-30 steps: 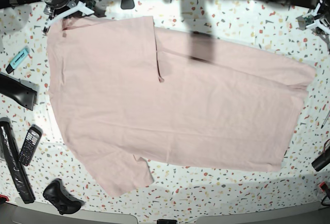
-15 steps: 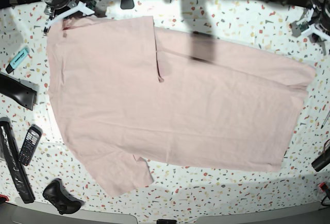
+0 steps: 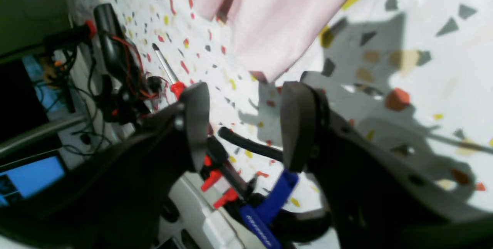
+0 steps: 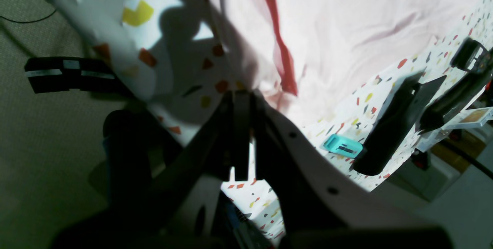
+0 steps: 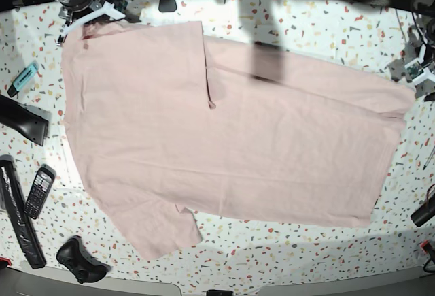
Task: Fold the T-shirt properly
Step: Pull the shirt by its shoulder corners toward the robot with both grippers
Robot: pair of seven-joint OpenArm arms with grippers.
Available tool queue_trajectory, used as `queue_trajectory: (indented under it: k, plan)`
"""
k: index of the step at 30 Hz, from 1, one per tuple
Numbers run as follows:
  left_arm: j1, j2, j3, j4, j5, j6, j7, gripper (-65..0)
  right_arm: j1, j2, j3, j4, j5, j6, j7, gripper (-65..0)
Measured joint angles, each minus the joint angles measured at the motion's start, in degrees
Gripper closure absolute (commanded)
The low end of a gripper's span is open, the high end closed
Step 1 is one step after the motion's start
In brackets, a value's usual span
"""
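The pale pink T-shirt (image 5: 224, 133) lies spread out flat on the speckled table (image 5: 319, 24), plain side up, with one sleeve folded over near the top middle. My right gripper (image 5: 85, 18) is at the shirt's top left corner. In the right wrist view it (image 4: 240, 98) is shut on the shirt's edge beside a red seam (image 4: 283, 64). My left gripper (image 5: 416, 71) hovers at the shirt's far right corner. In the left wrist view it (image 3: 246, 125) is open and empty, just short of the shirt's corner (image 3: 269, 29).
A teal marker (image 5: 24, 77), a black bar (image 5: 24, 120), a phone (image 5: 39, 192), a long black strip (image 5: 17, 221) and a black controller (image 5: 81, 260) lie along the left edge. A red-handled screwdriver (image 3: 169, 73), cables and a blue clamp (image 3: 269, 202) sit near my left gripper.
The left arm, on the base view's right, has moved from the top right corner to the shirt's right corner. The right gripper and the shirt have not moved.
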Motion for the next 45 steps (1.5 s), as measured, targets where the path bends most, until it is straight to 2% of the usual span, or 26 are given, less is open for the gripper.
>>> queue_trajectory:
  k: [5, 10, 14, 22, 26, 28, 31, 39, 41, 45]
  plan:
    - [-1.38, -0.02, 2.43, -3.61, 6.99, -0.68, -1.86, -28.6, 0.00, 0.00, 0.00, 0.00, -0.02, 0.00, 0.00, 0.0]
    - [-5.16, 0.33, 9.70, -8.50, 11.74, -1.01, -3.10, -28.5, 0.02, -0.04, 0.00, 0.00, -0.02, -0.02, 0.00, 0.0]
    - [-11.13, 0.85, 14.80, -12.59, 12.35, 0.96, -2.95, -28.3, 0.00, -0.13, 0.00, 0.00, -0.02, -0.02, -0.46, 0.0]
    - [-19.19, 0.96, 22.29, -18.27, 12.26, 2.05, -3.15, -28.3, 0.02, -0.13, 0.00, 0.00, -0.02, -0.04, -1.14, 0.0]
    - [-21.29, 0.98, 25.18, -19.04, 12.48, 2.38, -2.93, -24.4, 0.02, -0.94, 0.00, 0.00, -0.04, -0.07, -1.53, 0.0]
    - [-21.35, 0.98, 25.29, -19.04, 12.46, 2.38, -2.84, -18.3, 0.02, -1.44, 0.00, 0.00, -0.02, -0.04, -1.57, 0.0]
    - [-21.18, 0.96, 25.35, -19.08, 12.44, 2.34, -2.45, -0.3, 0.00, -1.68, 0.00, 0.00, -0.04, -0.04, -1.55, 0.0]
    - [-16.28, 0.74, 25.44, -18.29, 12.44, 2.99, 0.28, 0.0, 0.02, -1.66, 0.00, 0.00, -0.04, -0.04, -1.53, 0.0]
    - [-13.51, -0.44, 25.44, -16.81, 12.41, 4.42, 1.29, 0.0, 0.02, -1.64, 0.02, 0.00, -0.04, -0.04, -1.53, 0.0]
    - [-5.81, -2.91, 25.38, -12.90, 12.41, 9.64, 3.50, 0.0, 0.04, -1.44, 0.04, 0.00, -0.07, -0.20, -1.51, 0.0]
